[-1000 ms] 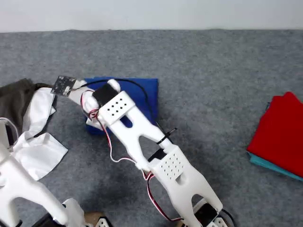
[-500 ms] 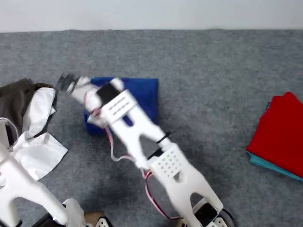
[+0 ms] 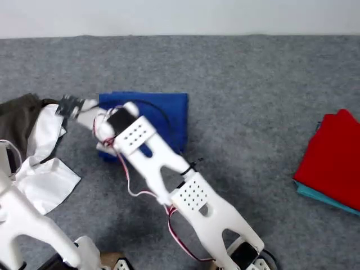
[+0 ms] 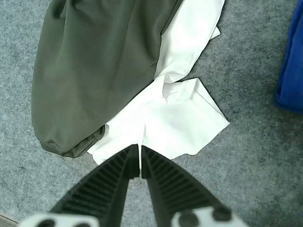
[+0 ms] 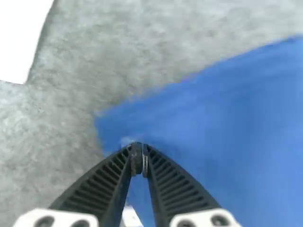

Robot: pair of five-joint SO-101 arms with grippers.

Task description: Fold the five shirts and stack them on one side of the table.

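A folded blue shirt (image 3: 163, 115) lies left of the table's middle. My right arm (image 3: 169, 174) reaches over it from the front, and my right gripper (image 5: 138, 163) is shut on the shirt's edge (image 5: 213, 118) near a corner. A rumpled white shirt (image 3: 42, 169) and a dark olive shirt (image 3: 17, 118) lie at the far left. My left gripper (image 4: 140, 165) hovers shut above the white shirt (image 4: 165, 118), beside the olive shirt (image 4: 94, 61), holding nothing. A red shirt (image 3: 332, 157) rests folded on a teal one (image 3: 320, 197) at the right edge.
Grey carpet-like table cover (image 3: 247, 95) stretches bare between the blue shirt and the red stack. The left arm's white body (image 3: 22, 219) stands at the front left. A pale wall runs along the far edge.
The right arm's wrist swung left and slightly lower over the blue shirt's left side. The shirts and the left arm have stayed put.
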